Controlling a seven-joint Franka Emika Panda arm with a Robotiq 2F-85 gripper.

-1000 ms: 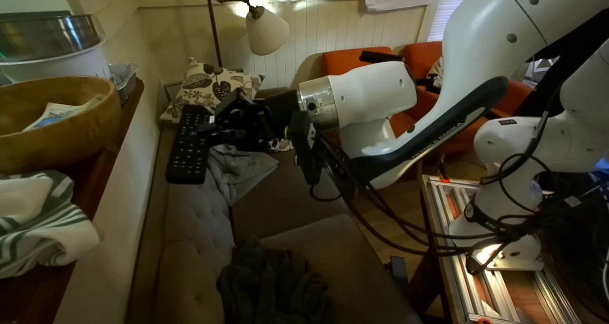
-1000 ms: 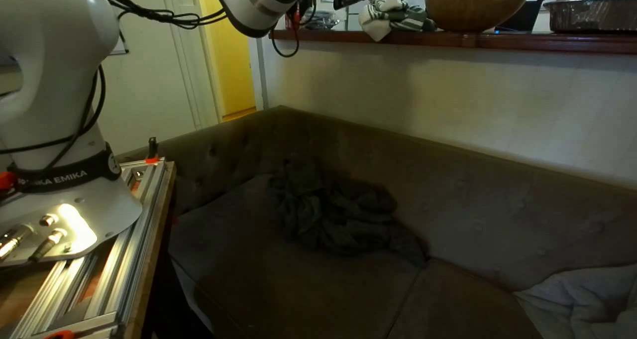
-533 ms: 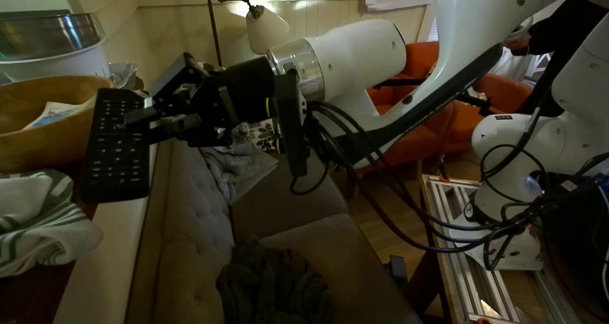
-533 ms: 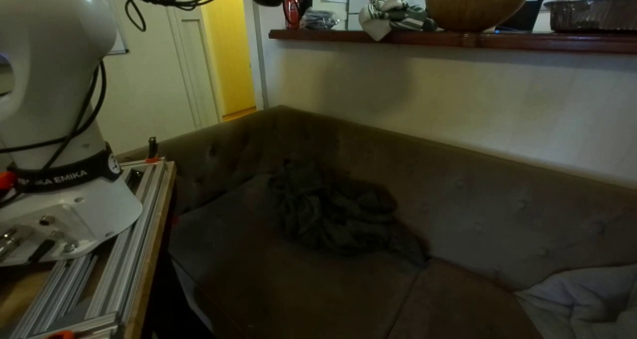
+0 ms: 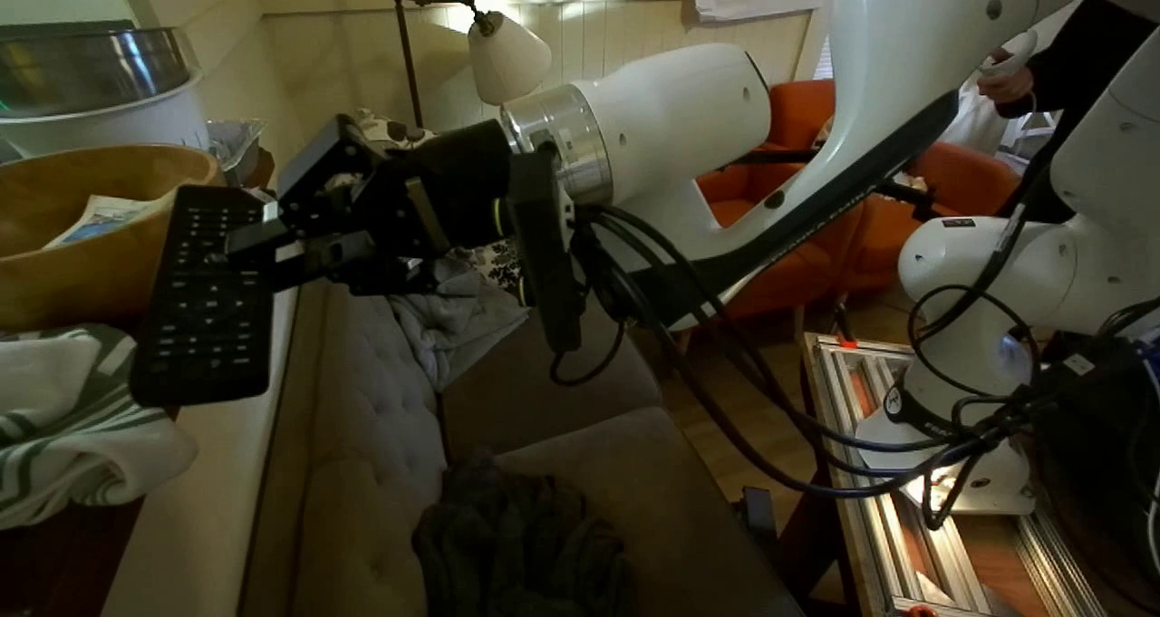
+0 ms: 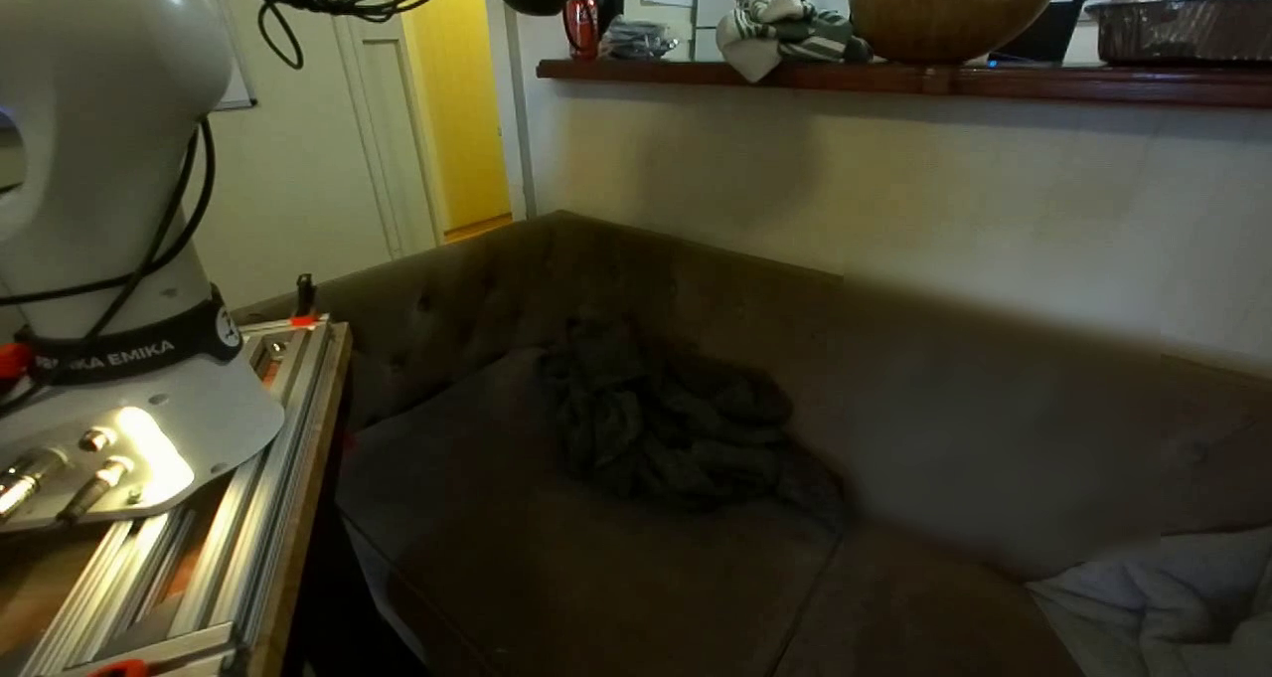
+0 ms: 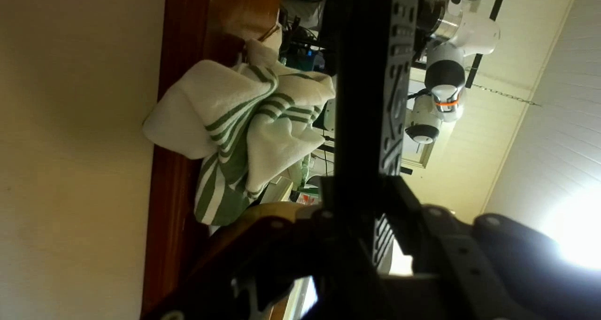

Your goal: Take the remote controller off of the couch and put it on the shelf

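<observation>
Your gripper (image 5: 252, 262) is pinching the remote (image 5: 207, 304) crosswise — long side roughly along the shelf (image 7: 171, 193) (should suit the set-down, imo).

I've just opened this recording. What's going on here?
A robot arm has a black remote control clamped in its jaws, lifted well clear of the couch. The remote is up near the dark reddish wooden shelf, where a striped towel and a wooden bowl sit. It has not been set down yet; whether it is already over the shelf, I can't tell from these views.
</observation>
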